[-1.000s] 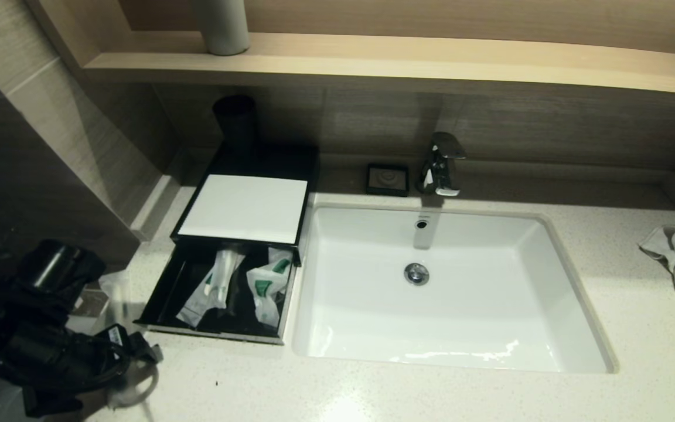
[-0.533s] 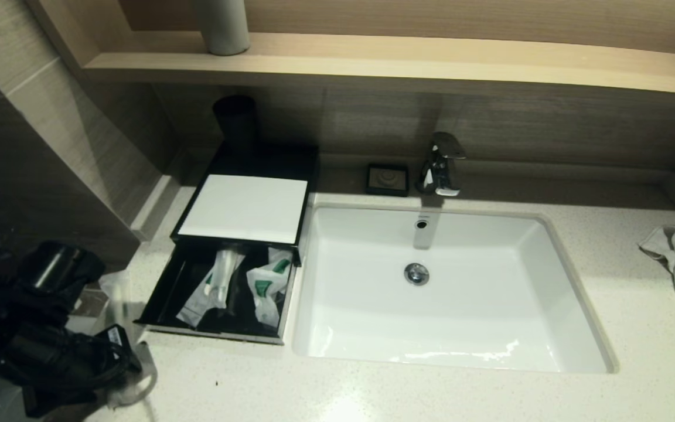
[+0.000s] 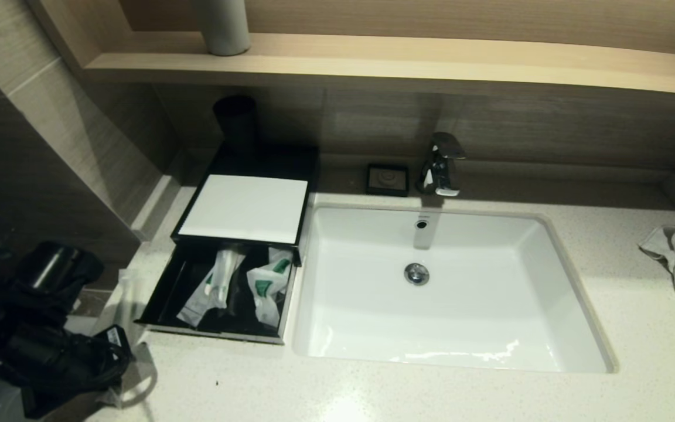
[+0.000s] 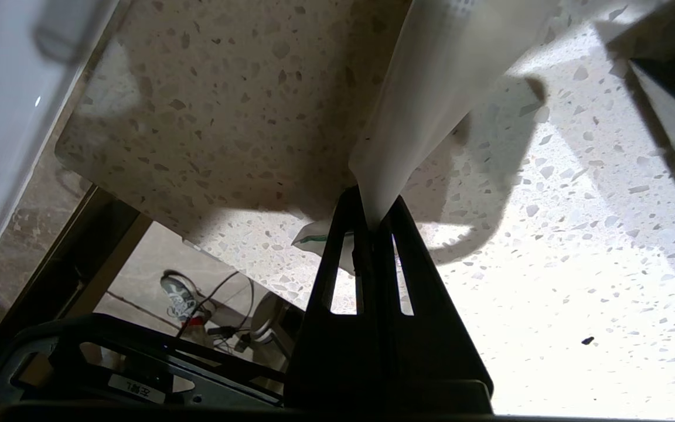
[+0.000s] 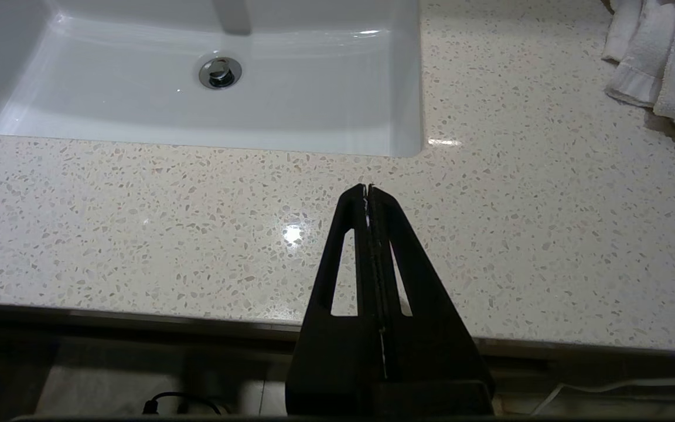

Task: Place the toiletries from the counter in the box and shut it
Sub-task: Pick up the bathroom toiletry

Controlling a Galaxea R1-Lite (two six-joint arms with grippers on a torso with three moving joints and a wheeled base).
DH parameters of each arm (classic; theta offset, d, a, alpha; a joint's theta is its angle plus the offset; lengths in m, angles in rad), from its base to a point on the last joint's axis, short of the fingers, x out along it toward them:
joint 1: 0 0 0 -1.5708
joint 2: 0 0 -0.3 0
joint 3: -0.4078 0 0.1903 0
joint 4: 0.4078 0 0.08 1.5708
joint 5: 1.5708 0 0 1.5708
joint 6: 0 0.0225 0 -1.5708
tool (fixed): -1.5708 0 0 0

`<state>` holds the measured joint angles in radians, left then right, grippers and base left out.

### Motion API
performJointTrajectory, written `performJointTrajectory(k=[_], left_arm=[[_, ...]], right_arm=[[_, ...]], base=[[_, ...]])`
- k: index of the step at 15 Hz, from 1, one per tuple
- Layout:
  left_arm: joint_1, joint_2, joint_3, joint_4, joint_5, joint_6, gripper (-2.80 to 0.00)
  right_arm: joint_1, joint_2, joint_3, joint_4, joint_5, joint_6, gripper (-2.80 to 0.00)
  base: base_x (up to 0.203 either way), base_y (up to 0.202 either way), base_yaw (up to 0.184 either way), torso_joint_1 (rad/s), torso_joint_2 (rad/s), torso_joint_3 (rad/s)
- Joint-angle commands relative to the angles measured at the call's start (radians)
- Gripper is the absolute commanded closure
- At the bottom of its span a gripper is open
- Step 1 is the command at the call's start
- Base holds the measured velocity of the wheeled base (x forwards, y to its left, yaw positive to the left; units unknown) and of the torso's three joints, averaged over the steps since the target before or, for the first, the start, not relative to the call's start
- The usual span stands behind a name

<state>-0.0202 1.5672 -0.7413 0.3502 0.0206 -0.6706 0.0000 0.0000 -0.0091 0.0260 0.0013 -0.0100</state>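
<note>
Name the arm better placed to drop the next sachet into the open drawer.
Left. Its end effector is shut on a sachet at the counter's left front corner, just beside the box's open drawer. The right end effector hangs shut and empty at the counter's front edge near the sink.

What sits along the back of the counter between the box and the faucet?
Between the box and the faucet, a small black square dish stands on the counter behind the sink's rim; the head view shows it.
</note>
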Motion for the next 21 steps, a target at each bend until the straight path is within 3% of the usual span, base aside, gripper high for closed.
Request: performJointTrajectory(k=[1, 6, 12, 15, 18, 21], left_arm=[[0.0, -0.017, 0.0, 0.003, 0.002, -0.003, 0.0], [0.0, -0.11, -0.007, 0.015, 0.005, 0.0, 0.0], [-0.001, -0.222, -0.027, 0.035, 0.009, 0.048, 0.0], [-0.002, -0.285, -0.035, 0.057, 0.007, 0.145, 0.0], [-0.005, -0.316, -0.102, 0.142, -0.009, 0.204, 0.0], [-0.013, -0.358, -0.143, 0.201, -0.076, 0.372, 0.0]], right_arm=[[0.0, 0.0, 0.0, 0.001, 0.0, -0.001, 0.0], [0.0, 0.0, 0.0, 0.0, 0.0, -0.001, 0.0], [0.0, 0.0, 0.0, 0.0, 0.0, 0.0, 0.0], [0.0, 0.0, 0.0, 0.0, 0.0, -0.001, 0.0], [0.0, 0.0, 0.0, 0.0, 0.0, -0.001, 0.0], [0.0, 0.0, 0.0, 0.0, 0.0, -0.001, 0.0]], base=[[0.0, 0.0, 0.0, 0.0, 0.0, 0.0], [0.0, 0.0, 0.0, 0.0, 0.0, 0.0], [0.0, 0.0, 0.0, 0.0, 0.0, 0.0], [0.0, 0.0, 0.0, 0.0, 0.0, 0.0], [0.0, 0.0, 0.0, 0.0, 0.0, 0.0], [0.0, 0.0, 0.0, 0.0, 0.0, 0.0]])
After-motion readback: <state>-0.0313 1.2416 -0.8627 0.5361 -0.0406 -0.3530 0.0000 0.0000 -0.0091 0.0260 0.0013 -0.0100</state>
